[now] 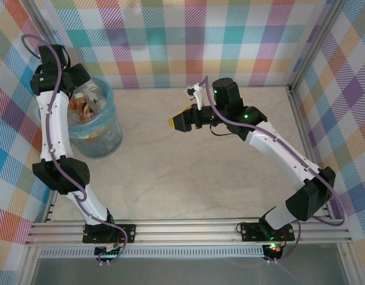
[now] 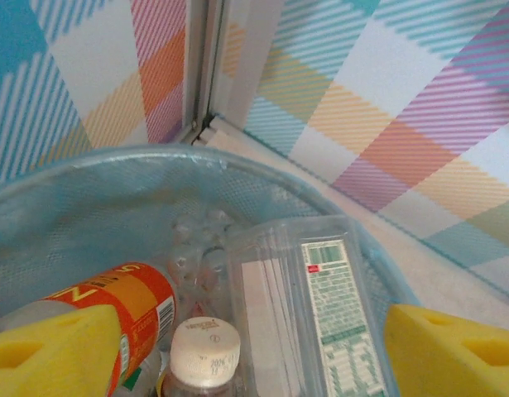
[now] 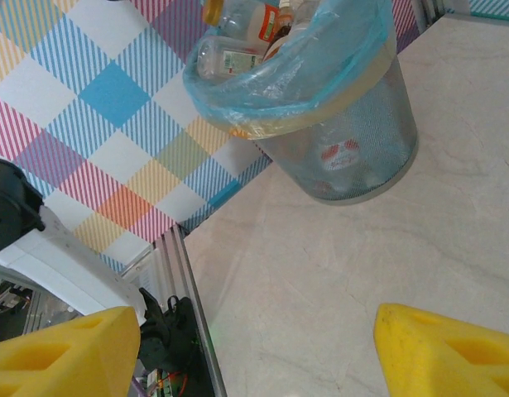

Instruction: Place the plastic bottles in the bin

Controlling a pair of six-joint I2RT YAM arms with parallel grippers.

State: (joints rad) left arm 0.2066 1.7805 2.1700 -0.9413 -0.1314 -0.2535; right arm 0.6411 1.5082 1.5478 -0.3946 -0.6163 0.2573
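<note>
Inside the bin (image 2: 113, 165) lie the bottles (image 3: 237, 45), heaped to the rim. From the left wrist, three of them are plain: an orange-label bottle (image 2: 134, 302) on the left, a white-cap bottle (image 2: 204, 351) just beside it, and a clear bottle (image 2: 304, 289) with a white printed label lying along the right side of the pile. A pale blue bag (image 3: 320, 58) lines the bin and folds out over its rim; through the dark mesh wall more bottles show lower down, though they are too blurred to count.

The bin stands on the bench (image 1: 188, 172) at its far left, close to the checked wall (image 2: 386, 99).

The left hand (image 2: 252, 331) hangs right above the bin's mouth. Its yellow fingers (image 2: 55, 351) stand wide apart, one over the orange-label bottle and the other beyond the clear bottle, and they grip nothing.

The right hand (image 1: 181, 122) is well apart from the bin, above the middle of the bench and pointing left toward it. From its wrist camera the fingers are spread with only bare bench between them, so it is open and empty.
</note>
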